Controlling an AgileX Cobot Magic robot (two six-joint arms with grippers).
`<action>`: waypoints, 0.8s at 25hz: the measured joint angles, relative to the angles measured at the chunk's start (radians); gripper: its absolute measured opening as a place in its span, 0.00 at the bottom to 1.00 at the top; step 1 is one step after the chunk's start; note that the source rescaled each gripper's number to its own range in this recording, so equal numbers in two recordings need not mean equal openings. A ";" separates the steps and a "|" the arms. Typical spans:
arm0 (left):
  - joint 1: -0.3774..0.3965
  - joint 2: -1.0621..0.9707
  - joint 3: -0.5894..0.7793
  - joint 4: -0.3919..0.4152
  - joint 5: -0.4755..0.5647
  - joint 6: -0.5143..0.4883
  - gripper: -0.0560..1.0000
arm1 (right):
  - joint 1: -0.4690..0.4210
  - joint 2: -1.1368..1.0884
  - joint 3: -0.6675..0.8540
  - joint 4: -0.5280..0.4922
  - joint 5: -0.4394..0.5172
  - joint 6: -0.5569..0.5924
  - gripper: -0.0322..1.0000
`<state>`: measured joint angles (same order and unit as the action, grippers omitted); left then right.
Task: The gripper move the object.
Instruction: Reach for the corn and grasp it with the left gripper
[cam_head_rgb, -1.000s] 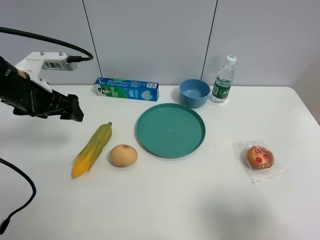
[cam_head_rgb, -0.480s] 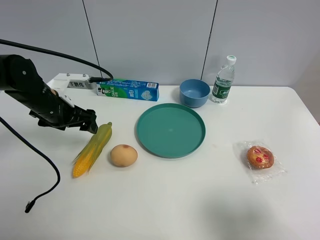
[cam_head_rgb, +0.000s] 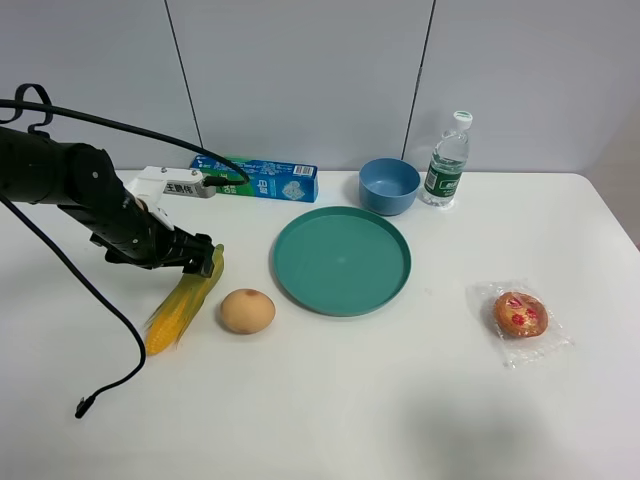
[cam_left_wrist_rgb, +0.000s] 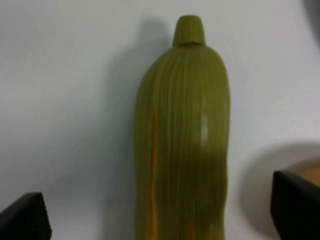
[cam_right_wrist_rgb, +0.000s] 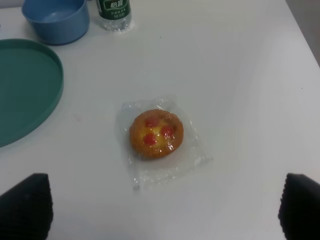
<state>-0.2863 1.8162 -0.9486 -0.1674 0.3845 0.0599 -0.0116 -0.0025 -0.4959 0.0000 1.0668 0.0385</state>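
The ear of corn (cam_head_rgb: 183, 300) lies slanted on the white table, left of the middle, green husk end to the back and yellow kernel end to the front. My left gripper (cam_head_rgb: 203, 263) is low over the husk end. In the left wrist view the husk (cam_left_wrist_rgb: 182, 135) fills the middle and the left gripper (cam_left_wrist_rgb: 160, 212) is open, one dark fingertip (cam_left_wrist_rgb: 25, 217) on each side of the corn, not closed on it. My right gripper (cam_right_wrist_rgb: 162, 210) is open and empty above the table; it is out of the exterior view.
A brown egg (cam_head_rgb: 247, 311) sits right beside the corn. A teal plate (cam_head_rgb: 300, 285), blue bowl (cam_head_rgb: 389, 185), water bottle (cam_head_rgb: 446, 160) and blue-green box (cam_head_rgb: 270, 178) stand further back. A wrapped pastry (cam_head_rgb: 520, 314) (cam_right_wrist_rgb: 156, 134) lies at the right.
My left arm has swung right and down, from the table's left edge to the corn's husk end. The corn and the other things have not moved.
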 joint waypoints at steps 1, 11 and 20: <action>0.000 0.014 0.000 0.000 -0.011 0.000 0.79 | 0.000 0.000 0.000 0.000 0.000 0.000 1.00; 0.000 0.109 -0.001 0.000 -0.092 0.000 0.76 | 0.000 0.000 0.000 0.000 0.000 0.000 1.00; 0.000 0.110 -0.001 0.000 -0.110 0.000 0.05 | 0.000 0.000 0.000 0.000 0.000 0.000 1.00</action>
<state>-0.2863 1.9260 -0.9497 -0.1674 0.2746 0.0599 -0.0116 -0.0025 -0.4959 0.0000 1.0668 0.0385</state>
